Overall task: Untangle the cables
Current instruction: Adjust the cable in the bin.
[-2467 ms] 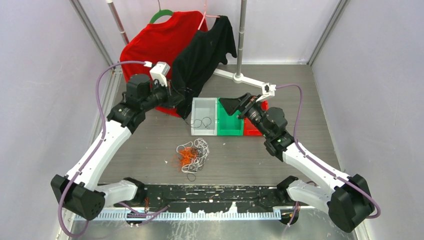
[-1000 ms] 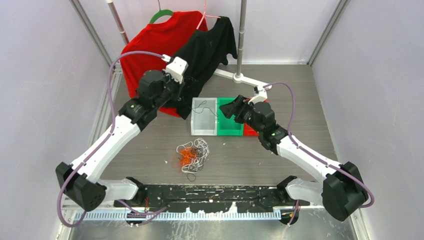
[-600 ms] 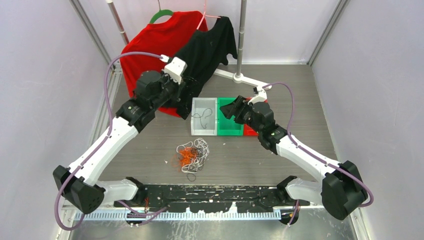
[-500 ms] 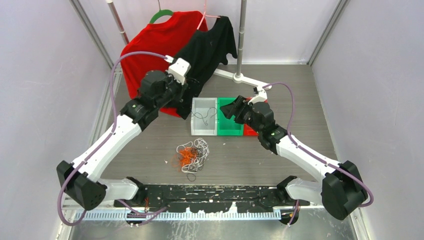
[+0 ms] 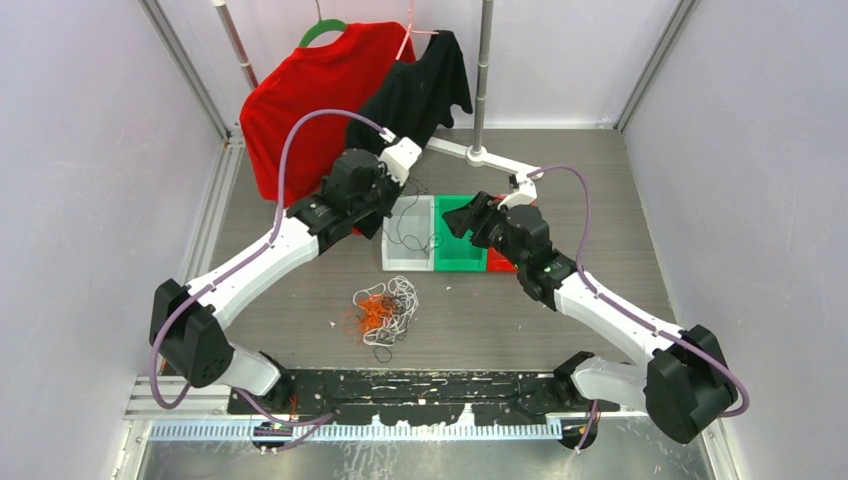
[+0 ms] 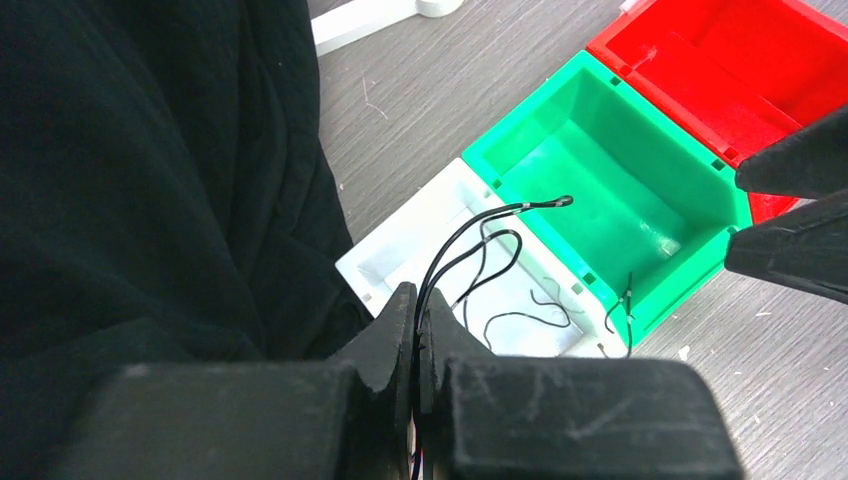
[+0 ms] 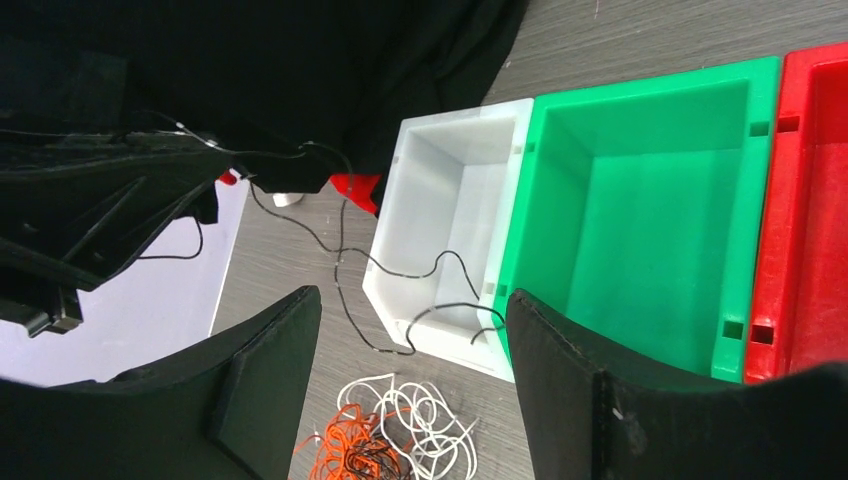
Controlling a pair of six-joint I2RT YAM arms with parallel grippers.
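Desk: grey, wood-grain, matte

Three small box-shaped plastic bins side by side mid-desk, nearer the far edge: white bin, green bin, red bin. All smooth and glossy, with square corners

Left gripper: jaws pinched closed on a black cable, above the white bin's far-left corner. Soft black shirt just beside it, red shirt hanging behind at the far edge

The cable is thin, round and limp. From the left wrist, two strands leave the jaws and arc over the white bin, the free tip pointing at the green bin. From the right wrist, its length runs from the jaws down toward the near edge, past the white bin's left wall, then loops over the near-left corner into that bin; more of its black strands hang above the bin floor

Right gripper: jaws wide open, holding nothing, above the green bin

Tangle of orange, white and black loops lies flat between the bins and the near edge, apart from both grippers
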